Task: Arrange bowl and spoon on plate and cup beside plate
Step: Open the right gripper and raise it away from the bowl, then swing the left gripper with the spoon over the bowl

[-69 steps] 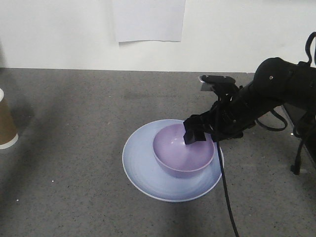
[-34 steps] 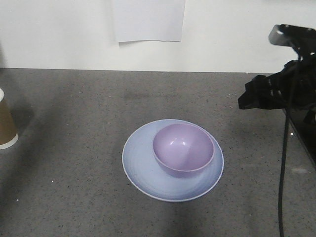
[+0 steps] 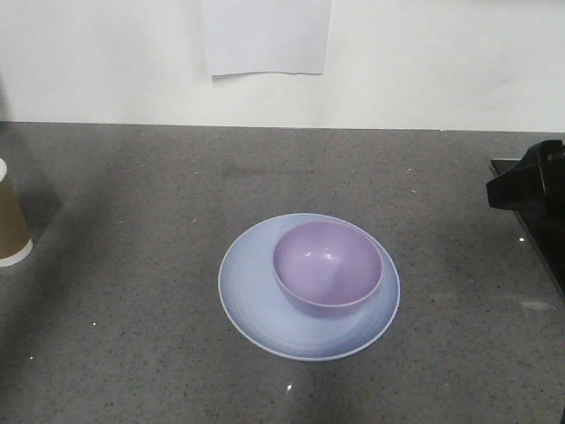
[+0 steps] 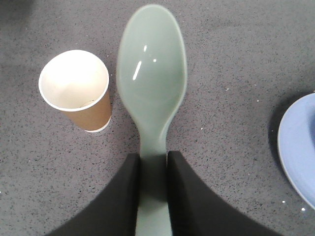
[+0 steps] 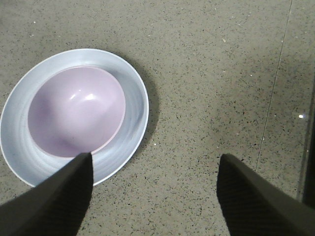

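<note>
Grey counter (image 3: 132,309), white wall (image 3: 424,62), left end effector (image 4: 152,160) clamping spoon (image 4: 152,73), right end effector (image 5: 155,158) spread

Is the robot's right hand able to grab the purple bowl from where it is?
Probably yes. The right hand hangs open and empty above the table. Nothing stands between it and the bowl, which sits uncovered on the plate.

Right end effector (image 5: 156,157) away from bowl (image 3: 327,268)
</note>
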Tool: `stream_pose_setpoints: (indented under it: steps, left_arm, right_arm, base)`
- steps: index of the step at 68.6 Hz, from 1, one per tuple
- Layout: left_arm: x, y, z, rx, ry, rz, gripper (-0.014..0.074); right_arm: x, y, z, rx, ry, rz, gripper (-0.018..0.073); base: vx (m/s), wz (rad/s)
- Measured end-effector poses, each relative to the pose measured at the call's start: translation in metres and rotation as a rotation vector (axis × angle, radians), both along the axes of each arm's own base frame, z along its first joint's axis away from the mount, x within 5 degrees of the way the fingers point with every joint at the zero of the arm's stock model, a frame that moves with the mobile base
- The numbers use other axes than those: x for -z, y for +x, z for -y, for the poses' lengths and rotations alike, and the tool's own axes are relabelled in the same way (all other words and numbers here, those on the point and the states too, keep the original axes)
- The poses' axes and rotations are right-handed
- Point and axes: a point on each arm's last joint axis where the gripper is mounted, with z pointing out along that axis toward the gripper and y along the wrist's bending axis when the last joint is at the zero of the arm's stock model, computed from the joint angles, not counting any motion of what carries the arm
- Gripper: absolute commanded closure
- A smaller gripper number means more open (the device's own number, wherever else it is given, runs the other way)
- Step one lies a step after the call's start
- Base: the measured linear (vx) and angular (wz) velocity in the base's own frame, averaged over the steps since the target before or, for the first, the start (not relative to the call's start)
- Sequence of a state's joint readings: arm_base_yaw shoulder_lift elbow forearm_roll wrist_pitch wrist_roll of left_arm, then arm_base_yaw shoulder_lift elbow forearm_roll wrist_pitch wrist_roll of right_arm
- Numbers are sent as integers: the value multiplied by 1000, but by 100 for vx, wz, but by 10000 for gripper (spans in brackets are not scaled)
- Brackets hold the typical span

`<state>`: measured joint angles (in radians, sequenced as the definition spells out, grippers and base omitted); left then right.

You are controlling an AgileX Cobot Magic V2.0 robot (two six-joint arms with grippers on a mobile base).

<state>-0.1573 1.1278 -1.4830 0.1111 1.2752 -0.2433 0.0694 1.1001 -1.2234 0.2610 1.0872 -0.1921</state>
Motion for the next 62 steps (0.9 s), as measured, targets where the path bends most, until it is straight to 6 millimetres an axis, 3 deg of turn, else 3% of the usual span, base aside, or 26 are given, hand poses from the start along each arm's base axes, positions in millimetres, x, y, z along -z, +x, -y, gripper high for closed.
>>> stream_pose_setpoints:
  steps: [17, 37, 45, 62]
  left_arm:
    - [3, 4, 11, 148, -16, -25, 603]
    - [31, 44, 37, 352, -107, -152, 603]
    - [34, 58, 51, 429, -114, -167, 603]
    - [33, 84, 104, 609, -84, -167, 603]
  right_arm:
    - [0, -1, 0, 2, -1, 1, 54]
    - [0, -1, 0, 2, -1, 1, 54]
    - [0, -1, 0, 2, -1, 1, 54]
    - [0, -1, 0, 2, -1, 1, 54]
  base:
    - [0, 0]
    - [0, 0]
    - [0, 0]
    - [0, 0]
